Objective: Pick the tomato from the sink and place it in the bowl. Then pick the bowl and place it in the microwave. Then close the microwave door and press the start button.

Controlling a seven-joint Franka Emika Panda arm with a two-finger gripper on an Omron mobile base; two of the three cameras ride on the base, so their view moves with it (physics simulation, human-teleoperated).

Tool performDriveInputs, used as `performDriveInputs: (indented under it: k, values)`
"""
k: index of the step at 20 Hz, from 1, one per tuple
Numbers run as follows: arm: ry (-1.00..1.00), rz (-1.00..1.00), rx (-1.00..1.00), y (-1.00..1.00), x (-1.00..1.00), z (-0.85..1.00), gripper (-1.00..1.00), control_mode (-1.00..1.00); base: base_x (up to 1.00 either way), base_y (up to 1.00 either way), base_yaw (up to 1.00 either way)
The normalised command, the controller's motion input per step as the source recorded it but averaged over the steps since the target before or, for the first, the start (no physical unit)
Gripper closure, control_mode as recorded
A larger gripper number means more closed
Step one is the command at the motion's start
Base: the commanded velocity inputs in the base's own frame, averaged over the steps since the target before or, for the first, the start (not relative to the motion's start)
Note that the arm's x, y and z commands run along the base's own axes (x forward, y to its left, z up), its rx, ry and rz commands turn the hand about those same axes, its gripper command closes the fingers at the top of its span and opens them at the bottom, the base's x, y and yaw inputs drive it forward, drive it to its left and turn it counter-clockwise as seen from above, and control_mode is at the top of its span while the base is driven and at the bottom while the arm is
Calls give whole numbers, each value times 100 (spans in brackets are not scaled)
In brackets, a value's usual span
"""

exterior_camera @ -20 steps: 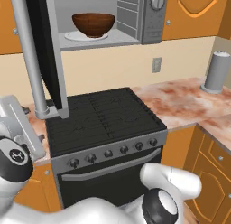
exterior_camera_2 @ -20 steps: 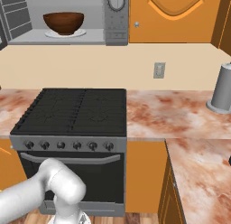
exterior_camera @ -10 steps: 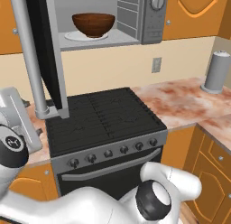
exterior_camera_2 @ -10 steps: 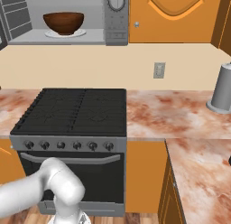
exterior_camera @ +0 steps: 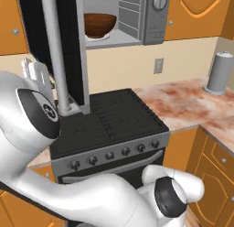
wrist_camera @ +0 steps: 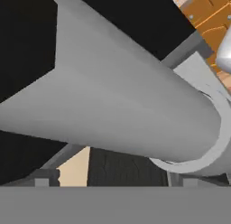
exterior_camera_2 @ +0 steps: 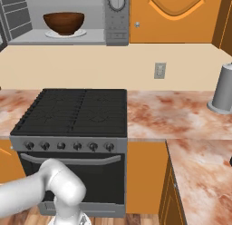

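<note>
The microwave (exterior_camera: 154,21) hangs above the stove with its door (exterior_camera: 77,52) swung wide open. Inside, the brown wooden bowl (exterior_camera: 98,24) (exterior_camera_2: 64,22) rests on the white turntable plate. The tomato is hidden from these views and the sink is out of view. My gripper (exterior_camera: 35,71) is open, raised at the left, just beside the door's long grey bar handle (exterior_camera: 57,61). In the hand view that handle (wrist_camera: 117,105) lies very close across the frame against the black glass, with nothing gripped.
A black stove (exterior_camera: 107,121) (exterior_camera_2: 72,110) with a row of knobs stands below the microwave. A grey canister (exterior_camera: 220,73) (exterior_camera_2: 224,89) sits on the marbled counter at the right. Orange cabinets flank the stove, and the arm's white body crosses the lower left.
The hand has risen from low at the left and swung rightward up to the door handle. Its jaws stayed open; the bowl has not moved, but the door has swung a little toward closed.
</note>
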Motion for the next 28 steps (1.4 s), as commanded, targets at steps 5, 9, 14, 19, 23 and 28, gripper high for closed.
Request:
performDriveInputs:
  k: [5,9,14,19,23,28]
  values:
    - [-11,0,21,-99,-32,13,-100,-100,0,0,0]
    - [-4,2,17,-100,-1,-2,-100,-100,0,0,0]
    - [3,11,9,-76,43,-1,-100,-100,0,0,0]
    - [3,9,1,-75,84,3,-100,-100,0,0,0]
    - [0,7,0,-58,100,6,-100,-100,0,0,0]
    - [0,7,-2,-45,100,20,-100,-100,0,0,0]
